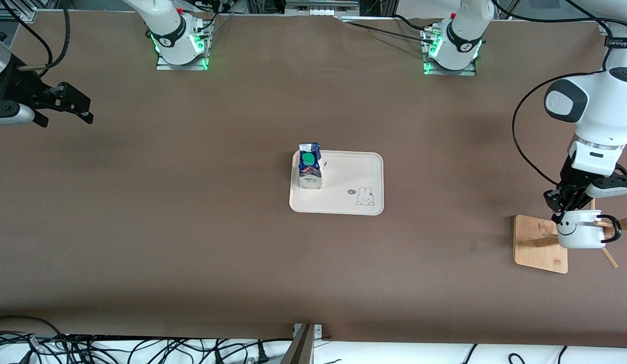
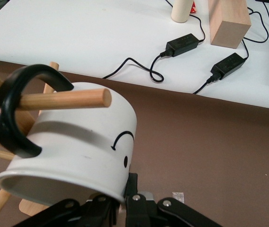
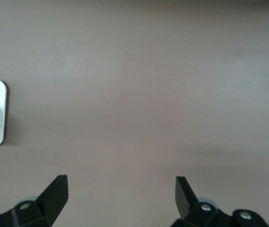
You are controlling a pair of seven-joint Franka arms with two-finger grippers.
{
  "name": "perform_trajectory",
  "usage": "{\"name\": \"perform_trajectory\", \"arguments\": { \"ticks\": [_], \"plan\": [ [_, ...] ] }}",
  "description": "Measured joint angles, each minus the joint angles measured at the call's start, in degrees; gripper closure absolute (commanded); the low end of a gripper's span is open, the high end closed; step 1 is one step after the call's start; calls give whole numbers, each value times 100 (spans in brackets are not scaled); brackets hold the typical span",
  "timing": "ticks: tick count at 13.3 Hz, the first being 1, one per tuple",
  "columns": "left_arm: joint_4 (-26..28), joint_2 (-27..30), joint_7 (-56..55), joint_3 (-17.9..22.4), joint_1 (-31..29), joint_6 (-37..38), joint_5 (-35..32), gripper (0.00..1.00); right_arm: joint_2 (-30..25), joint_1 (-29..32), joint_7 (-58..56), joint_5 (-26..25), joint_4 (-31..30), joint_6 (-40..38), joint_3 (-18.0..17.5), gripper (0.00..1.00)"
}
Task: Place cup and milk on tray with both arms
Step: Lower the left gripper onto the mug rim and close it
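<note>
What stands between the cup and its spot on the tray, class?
A rack peg runs through the cup's handle, so the shut left gripper holding its rim must slide it off first. Between rack and tray only bare table shows. The milk fills the tray's other end.

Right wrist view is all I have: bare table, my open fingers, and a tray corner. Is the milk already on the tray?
Observer: Yes. The milk stands upright on the tray, at the end toward the right arm.
Operator: Where is the cup?
Observer: The cup hangs by its handle on a peg of the wooden rack, at the left arm's end of the table.
Operator: Does the left arm have it?
Observer: The left gripper is shut on the cup's rim; the cup is not yet off the peg.
Operator: And my arm?
Observer: The right gripper waits open above the table at its own end.
</note>
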State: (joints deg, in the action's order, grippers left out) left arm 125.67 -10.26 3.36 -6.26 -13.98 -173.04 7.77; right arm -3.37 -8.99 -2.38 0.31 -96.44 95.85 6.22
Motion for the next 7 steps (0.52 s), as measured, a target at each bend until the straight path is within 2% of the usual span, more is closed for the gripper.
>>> {"name": "perform_trajectory", "arguments": {
  "ticks": [7],
  "plan": [
    [-15,21,0,-31,-1,0,0,100,0,0,0,0,0,1,0,0]
  ]
}}
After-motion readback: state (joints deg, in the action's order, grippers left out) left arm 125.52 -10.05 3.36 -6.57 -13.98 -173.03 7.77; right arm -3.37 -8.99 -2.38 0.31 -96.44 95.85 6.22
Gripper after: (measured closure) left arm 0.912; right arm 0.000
